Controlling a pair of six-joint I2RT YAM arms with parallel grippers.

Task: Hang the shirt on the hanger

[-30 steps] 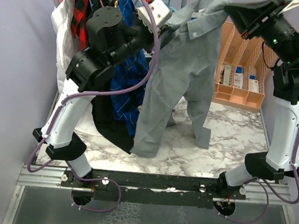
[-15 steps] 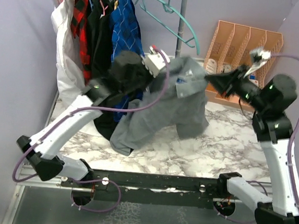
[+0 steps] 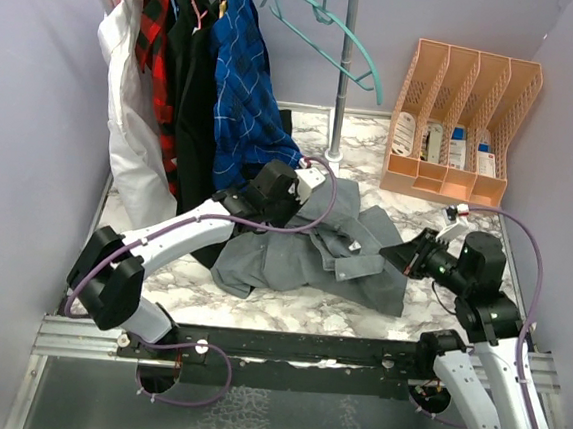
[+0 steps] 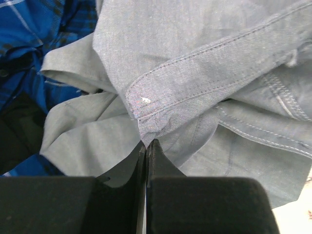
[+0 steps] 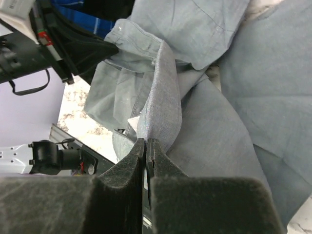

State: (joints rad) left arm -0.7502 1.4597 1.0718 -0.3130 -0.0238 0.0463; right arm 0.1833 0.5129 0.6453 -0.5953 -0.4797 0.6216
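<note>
The grey shirt (image 3: 302, 261) lies crumpled on the marble table, between the two arms. My left gripper (image 3: 289, 215) is low over its back edge, and in the left wrist view it (image 4: 147, 142) is shut on a stitched hem of the shirt (image 4: 195, 58). My right gripper (image 3: 390, 256) reaches in from the right. In the right wrist view it (image 5: 146, 141) is shut on a raised fold of the shirt (image 5: 219, 122), with the left gripper (image 5: 114, 48) across from it. The teal hanger (image 3: 333, 28) hangs bare on the rack rod, far above the shirt.
Several garments hang on the rack at the back left, among them a blue plaid shirt (image 3: 247, 91), a red-and-black plaid shirt (image 3: 160, 53) and a white one (image 3: 125, 110). The rack pole (image 3: 343, 79) stands behind the shirt. An orange file organiser (image 3: 465, 120) sits at the back right.
Both arms have come down from high near the rack to the table. The shirt, held aloft a second ago, now lies bunched on the marble, still gripped at both ends.
</note>
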